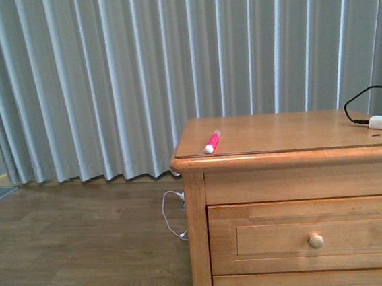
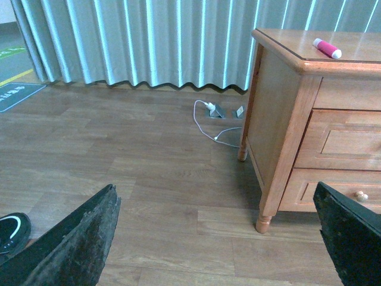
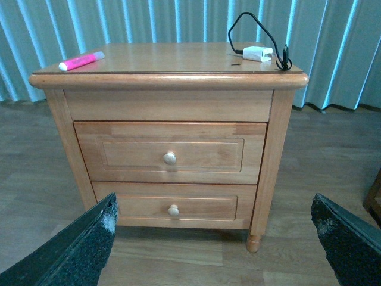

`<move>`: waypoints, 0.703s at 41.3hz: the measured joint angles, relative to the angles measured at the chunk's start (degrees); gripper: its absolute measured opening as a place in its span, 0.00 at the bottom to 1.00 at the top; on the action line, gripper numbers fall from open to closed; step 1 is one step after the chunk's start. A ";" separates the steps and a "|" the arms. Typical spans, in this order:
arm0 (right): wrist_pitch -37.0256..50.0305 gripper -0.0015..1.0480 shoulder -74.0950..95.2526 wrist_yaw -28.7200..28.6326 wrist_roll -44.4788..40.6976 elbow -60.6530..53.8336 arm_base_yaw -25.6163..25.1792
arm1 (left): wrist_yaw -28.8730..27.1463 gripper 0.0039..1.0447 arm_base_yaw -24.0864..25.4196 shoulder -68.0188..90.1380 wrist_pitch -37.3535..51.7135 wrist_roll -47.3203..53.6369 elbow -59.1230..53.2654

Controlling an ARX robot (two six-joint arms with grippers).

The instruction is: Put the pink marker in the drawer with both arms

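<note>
Both arms hang back from the cabinet [image 3: 178,80], neither touching anything. The left gripper [image 2: 214,196] has its jaws spread wide and holds nothing; so does the right gripper [image 3: 212,202].

The marker [image 1: 212,141] lies flat near the front corner of the cabinet top on the left arm's side, white end toward the edge. It is well ahead of the left gripper, higher than it and off toward the right arm. That corner is the one nearest the left arm, so this arm looks like the one to pick it up.

The drawer [image 3: 137,152] is fully shut. It sits straight ahead of the right gripper, well apart, with its knob [image 3: 170,158] roughly centred between the jaws. That square-on stance suits pulling the knob, probably the first step, since the marker has nowhere to go until the drawer opens.

An adapter [image 3: 257,53] and its cable [image 3: 238,27] rest on the far side of the top, well clear of the marker.
</note>
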 joint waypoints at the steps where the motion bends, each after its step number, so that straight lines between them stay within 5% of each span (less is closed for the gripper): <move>1: 0.00 0.91 0.00 0.00 0.00 0.00 0.00 | 0.00 0.94 0.00 0.00 0.00 0.00 0.00; 6: -0.07 0.91 0.07 0.02 0.00 0.00 0.00 | 0.02 0.94 0.00 0.00 0.00 0.00 0.00; 10: -8.37 0.91 10.12 0.09 0.42 4.52 -0.26 | 0.07 0.94 0.00 0.00 0.00 0.00 0.00; 16: 6.75 0.91 30.53 1.03 1.75 7.04 0.94 | 0.02 0.94 0.00 0.00 0.00 0.00 0.00; 23: 28.63 0.91 60.92 6.78 4.26 13.92 7.96 | 0.02 0.94 0.00 0.00 0.00 0.00 0.00; 29: 36.26 0.91 76.48 9.77 5.73 20.00 11.28 | 0.02 0.94 0.00 0.00 0.00 0.00 0.00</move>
